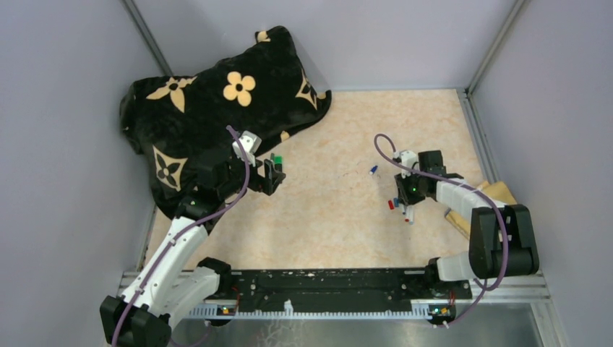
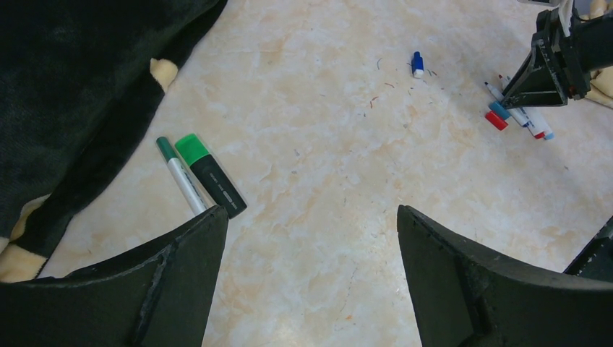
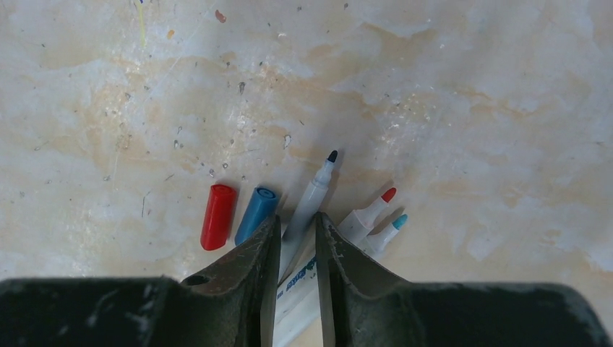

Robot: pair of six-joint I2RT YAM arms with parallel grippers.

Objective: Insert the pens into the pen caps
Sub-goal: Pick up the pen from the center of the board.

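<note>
- Right pincer (image 3: 296,220), well apart from the blanket (image 1: 209,108), sits low over the tabletop (image 3: 434,87). Its fingers are narrowly parted and the dark-tipped pen (image 3: 312,195) fills the gap. Whether they pinch it, I cannot tell.
- Red cap (image 3: 217,217) and blue cap (image 3: 255,215) lie side by side on the blanket side of that pen.
- Red-tipped pen (image 3: 369,213) and teal-tipped pen (image 3: 387,230), both uncapped, lie on the side away from the blanket.
- Left pincer (image 2: 311,213) is released, its fingers spread wide with nothing between them, just beside the blanket's edge.
- Green pen (image 2: 181,177) and black marker (image 2: 209,177), which has a green cap, lie together just off the blanket.
- Blue stub (image 2: 417,63) lies alone, farther from the blanket and near the right pincer.
</note>
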